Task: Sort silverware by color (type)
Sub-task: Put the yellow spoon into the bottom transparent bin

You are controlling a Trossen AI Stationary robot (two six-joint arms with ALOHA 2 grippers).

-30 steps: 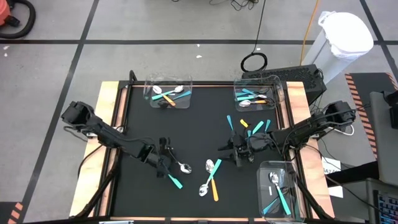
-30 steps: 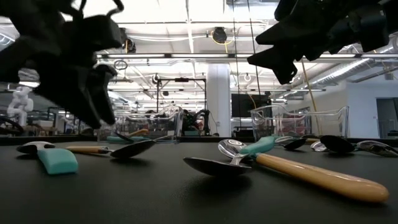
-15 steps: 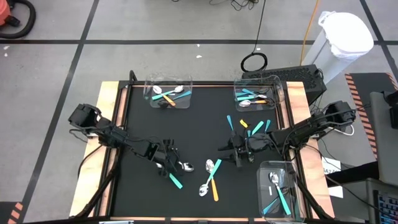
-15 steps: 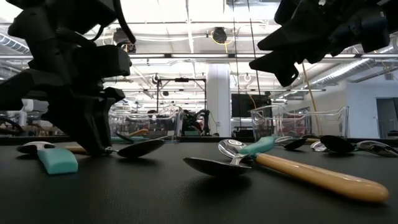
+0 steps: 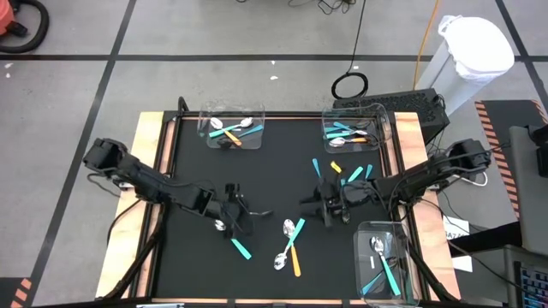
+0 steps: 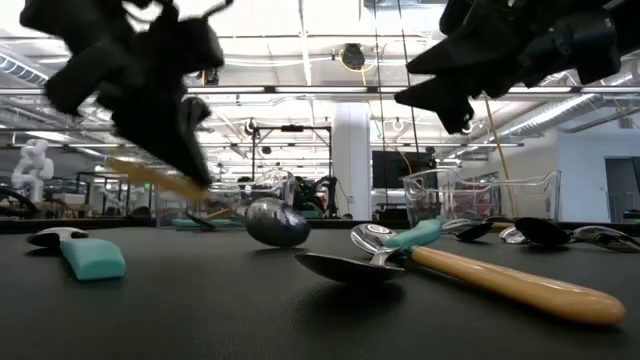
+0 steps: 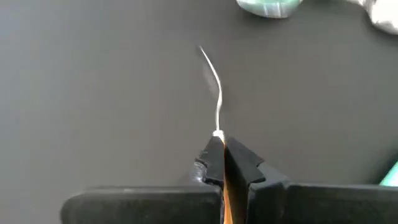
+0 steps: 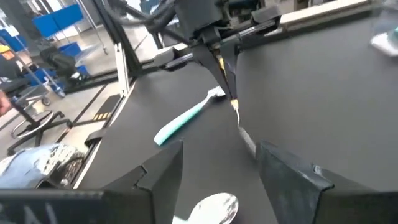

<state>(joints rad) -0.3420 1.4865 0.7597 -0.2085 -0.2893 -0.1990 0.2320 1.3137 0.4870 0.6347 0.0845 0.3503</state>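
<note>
My left gripper (image 5: pixel 239 216) is shut on an orange-handled spoon (image 6: pixel 210 198) at the mat's near left; the spoon's silver head (image 6: pixel 278 224) points down, close above the black mat. A teal-handled utensil (image 5: pixel 241 248) lies flat just beside it. My right gripper (image 5: pixel 322 205) hovers open over the mat's middle right with nothing between its fingers (image 8: pixel 160 169). More silverware lies loose: a teal and an orange piece crossed (image 5: pixel 291 245), and several teal and orange ones (image 5: pixel 349 175) near my right gripper. My left gripper pinches the spoon's orange handle (image 7: pixel 222 182) between its two fingers, close to where the metal neck begins. The fingers slant down from the table's left and lie along the spoon. The spoon is tilted, head lowest (image 8: pixel 246 140); whether its tip touches the mat I cannot tell.
Three clear bins stand on the mat, each holding silverware: one at the far left (image 5: pixel 233 128), one at the far right (image 5: pixel 353 130), one at the near right (image 5: pixel 384 261). Bare mat lies between the two arms and along the left side.
My left gripper has dropped onto the orange-handled spoon, shut on its handle and risen a little toward the far edge. The spoon, which lay flat on the mat, now stands tilted with its handle end raised and its head low.
</note>
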